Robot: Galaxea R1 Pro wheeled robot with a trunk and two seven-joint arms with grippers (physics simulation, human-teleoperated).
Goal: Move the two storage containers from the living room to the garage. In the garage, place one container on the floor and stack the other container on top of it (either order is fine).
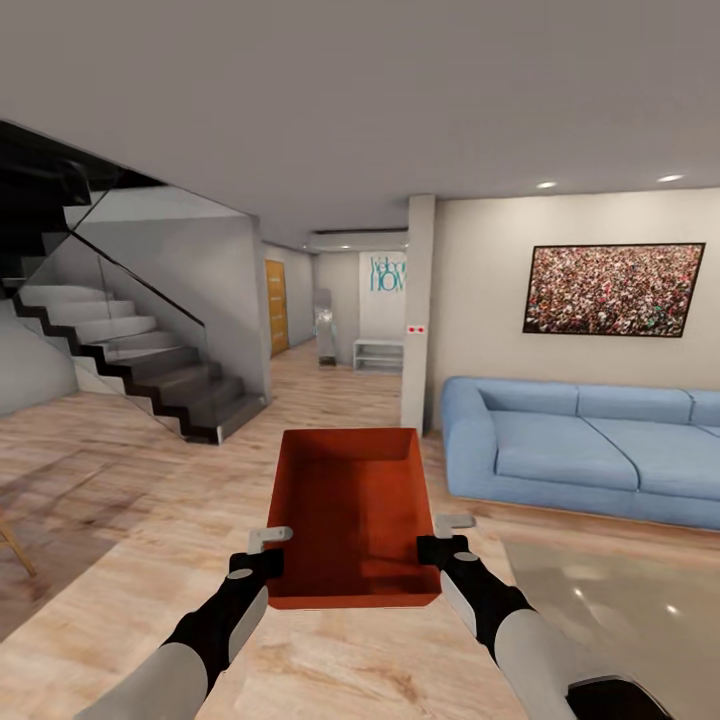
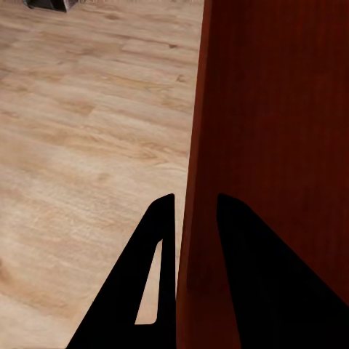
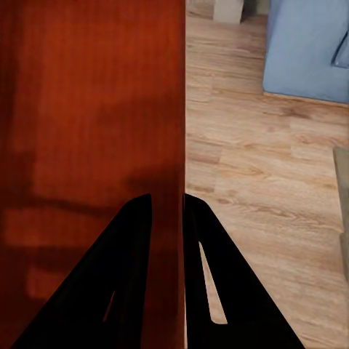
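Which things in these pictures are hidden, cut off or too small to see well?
- Sofa: head view, its right end is cut off by the picture edge.
- Wall lettering: head view, partly hidden by the pillar.
- Box underside: head view, hidden by its own walls.
- Left gripper, inner finger: left wrist view, dark against the box wall.
- Staircase top: head view, lost in shadow.

Head camera high, facing forward-down; 2 wrist cameras close along fingers (image 2: 163, 240), sharing the container (image 1: 353, 515).
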